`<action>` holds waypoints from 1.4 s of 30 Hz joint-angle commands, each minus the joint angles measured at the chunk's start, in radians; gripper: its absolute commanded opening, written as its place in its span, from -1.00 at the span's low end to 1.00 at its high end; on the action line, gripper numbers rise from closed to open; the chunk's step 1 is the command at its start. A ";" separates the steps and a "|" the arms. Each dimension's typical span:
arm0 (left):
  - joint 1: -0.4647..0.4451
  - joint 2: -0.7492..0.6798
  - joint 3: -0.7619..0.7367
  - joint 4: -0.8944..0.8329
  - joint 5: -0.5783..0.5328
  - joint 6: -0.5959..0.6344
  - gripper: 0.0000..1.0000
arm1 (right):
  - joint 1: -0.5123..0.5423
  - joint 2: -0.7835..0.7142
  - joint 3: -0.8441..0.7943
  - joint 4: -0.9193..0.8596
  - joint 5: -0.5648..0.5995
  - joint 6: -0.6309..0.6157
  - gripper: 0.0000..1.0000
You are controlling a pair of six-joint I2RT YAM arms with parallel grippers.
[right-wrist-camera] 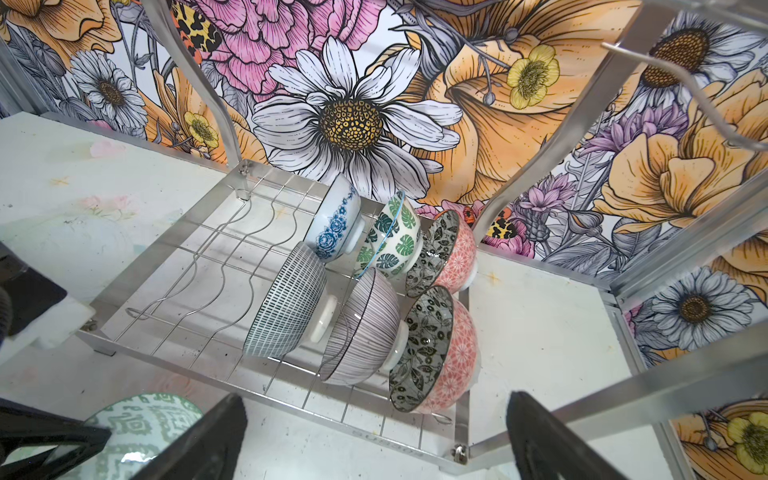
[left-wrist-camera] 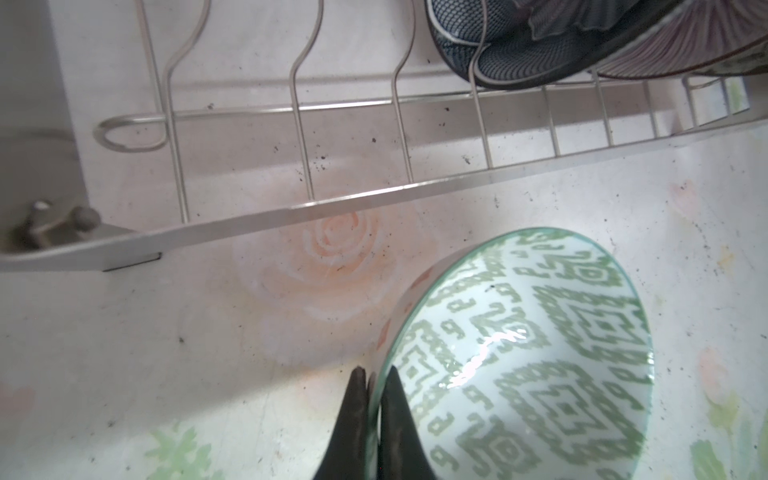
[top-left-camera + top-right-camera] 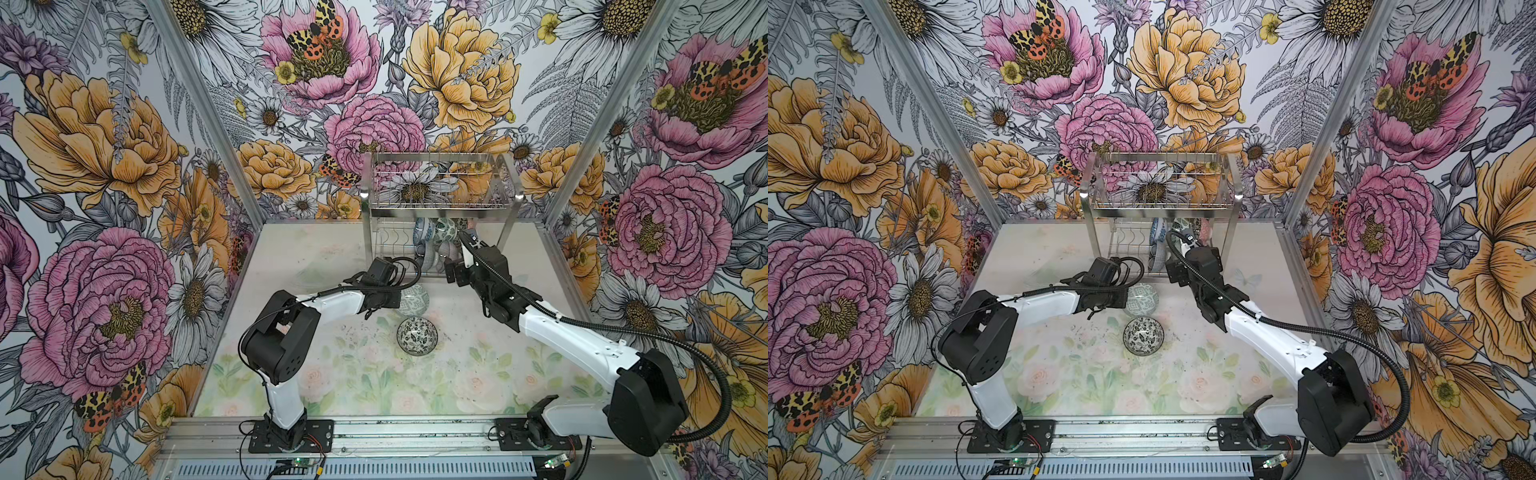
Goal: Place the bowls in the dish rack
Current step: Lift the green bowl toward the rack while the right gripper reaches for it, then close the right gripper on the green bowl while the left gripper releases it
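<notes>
- Left gripper is clamped tight on the near rim of the green-patterned bowl, one finger inside and one outside. The bowl is low over the surface, just before the dish rack.
- Your free wavy dividers lie straight beyond it, on the left arm's side.
- Racked bowls fill the other half.
- Glossy ceramic with a thin rim looks slippery to me.
- Right gripper gapes wide and empty at the rack front.
</notes>
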State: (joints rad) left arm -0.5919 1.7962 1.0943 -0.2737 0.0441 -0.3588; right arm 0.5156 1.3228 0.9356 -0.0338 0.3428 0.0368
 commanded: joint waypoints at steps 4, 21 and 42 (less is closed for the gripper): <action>0.002 -0.128 0.001 -0.062 -0.066 0.055 -1.00 | -0.009 -0.056 -0.008 -0.013 -0.006 0.014 0.99; -0.067 -0.514 -0.119 0.110 -0.394 0.109 -1.00 | 0.074 -0.129 0.074 -0.076 -0.169 0.092 0.99; -0.155 -0.523 -0.094 0.374 -0.528 0.207 -1.00 | 0.171 0.071 0.226 -0.051 -0.222 0.221 0.72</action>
State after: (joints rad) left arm -0.7380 1.2846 0.9684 -0.0025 -0.4717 -0.1703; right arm 0.6823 1.3766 1.1164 -0.1188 0.1249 0.2245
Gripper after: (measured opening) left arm 0.070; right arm 0.872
